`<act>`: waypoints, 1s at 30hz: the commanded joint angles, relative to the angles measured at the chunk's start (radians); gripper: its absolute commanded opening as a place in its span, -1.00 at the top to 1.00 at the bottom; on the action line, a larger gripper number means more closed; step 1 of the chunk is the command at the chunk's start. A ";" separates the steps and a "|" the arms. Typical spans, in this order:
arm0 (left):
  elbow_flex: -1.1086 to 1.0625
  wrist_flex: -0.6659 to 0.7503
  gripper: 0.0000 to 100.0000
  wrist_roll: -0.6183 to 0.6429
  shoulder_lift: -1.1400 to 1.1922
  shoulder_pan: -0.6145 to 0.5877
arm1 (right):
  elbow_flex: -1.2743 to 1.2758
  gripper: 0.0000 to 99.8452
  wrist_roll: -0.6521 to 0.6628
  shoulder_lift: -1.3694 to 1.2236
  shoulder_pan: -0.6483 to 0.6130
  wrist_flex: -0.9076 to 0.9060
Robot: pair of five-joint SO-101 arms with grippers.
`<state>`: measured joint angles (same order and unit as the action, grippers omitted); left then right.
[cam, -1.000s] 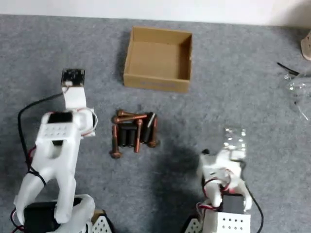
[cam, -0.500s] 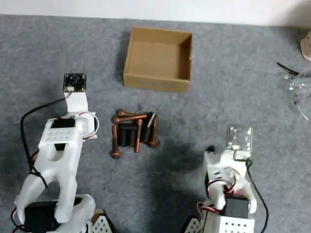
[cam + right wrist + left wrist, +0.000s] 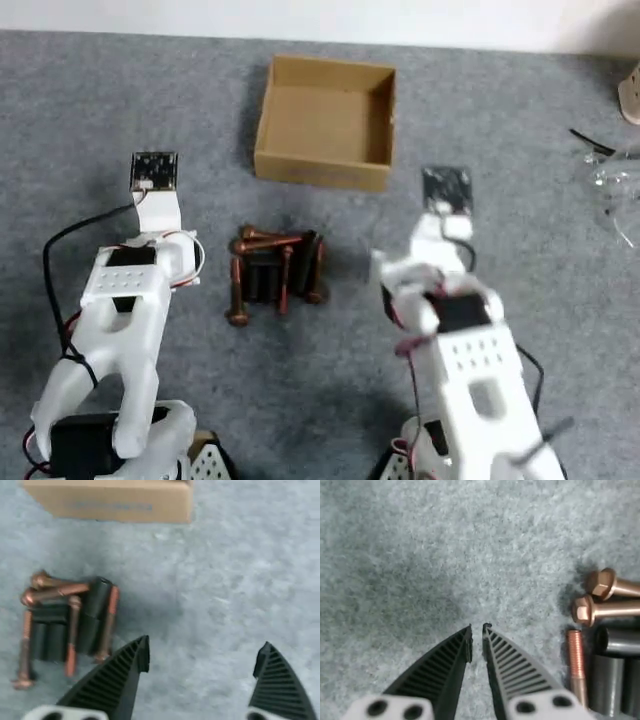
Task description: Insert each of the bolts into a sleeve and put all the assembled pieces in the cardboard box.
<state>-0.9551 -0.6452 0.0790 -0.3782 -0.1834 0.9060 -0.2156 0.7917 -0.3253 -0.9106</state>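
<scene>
We found the right claw (image 3: 205, 645) spread wide and empty, apparently readied for the heaped bolts (image 3: 60, 591) and sleeves (image 3: 50, 640) beside it, cardboard box (image 3: 107, 502) beyond; the left claw (image 3: 477, 627), nearly clenched, held nothing.

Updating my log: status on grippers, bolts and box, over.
Left gripper shut, empty, beside bolts. Right gripper open, empty. Bolts, sleeves heaped loose, none in box. Nothing blocking.

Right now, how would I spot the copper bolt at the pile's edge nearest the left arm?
Find the cardboard box on the grey carpet; between it and the arms lies a pile of copper bolts and dark sleeves. The bolt is the pile's outermost piece on the left arm's side, lying alongside the sleeves rather than across them.
</scene>
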 commanded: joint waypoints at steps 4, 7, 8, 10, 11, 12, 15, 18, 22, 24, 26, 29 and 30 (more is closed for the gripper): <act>0.005 0.043 0.89 0.008 -0.002 0.008 | -0.170 0.37 -0.196 -0.248 -0.130 0.107; 0.005 0.043 0.89 0.008 -0.002 0.007 | -0.196 0.37 -0.219 -0.318 -0.197 0.107; 0.005 0.043 0.89 0.008 -0.002 0.007 | -0.208 0.37 -0.221 -0.340 -0.222 0.107; 0.005 0.043 0.89 0.008 -0.002 0.005 | -0.234 0.37 -0.221 -0.377 -0.271 0.107; 0.005 0.043 0.89 0.008 -0.002 0.002 | -0.251 0.37 -0.221 -0.395 -0.294 0.107; 0.005 0.043 0.89 0.009 -0.002 -0.007 | -0.269 0.37 -0.221 -0.415 -0.315 0.107; 0.005 0.044 0.89 0.064 -0.002 -0.036 | -0.331 0.37 -0.222 -0.486 -0.352 0.108; 0.005 0.044 0.89 0.066 -0.002 -0.042 | -0.398 0.37 -0.301 -0.576 -0.357 0.108; 0.005 0.046 0.89 0.064 -0.002 -0.045 | -0.501 0.37 -0.371 -0.700 -0.357 0.108; 0.005 0.046 0.89 0.064 -0.002 -0.045 | -0.552 0.37 -0.390 -0.757 -0.355 0.108; 0.005 0.046 0.89 0.064 -0.002 -0.045 | -0.593 0.37 -0.437 -0.806 -0.354 0.107; 0.005 0.046 0.89 0.064 -0.002 -0.045 | -0.622 0.38 -0.473 -0.858 -0.354 0.107; 0.005 0.046 0.89 0.064 -0.002 -0.045 | -0.624 0.41 -0.476 -0.872 -0.354 0.107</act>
<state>-0.9551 -0.6176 0.1389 -0.3782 -0.2217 0.3399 -0.6621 -0.0706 -0.6705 -0.8324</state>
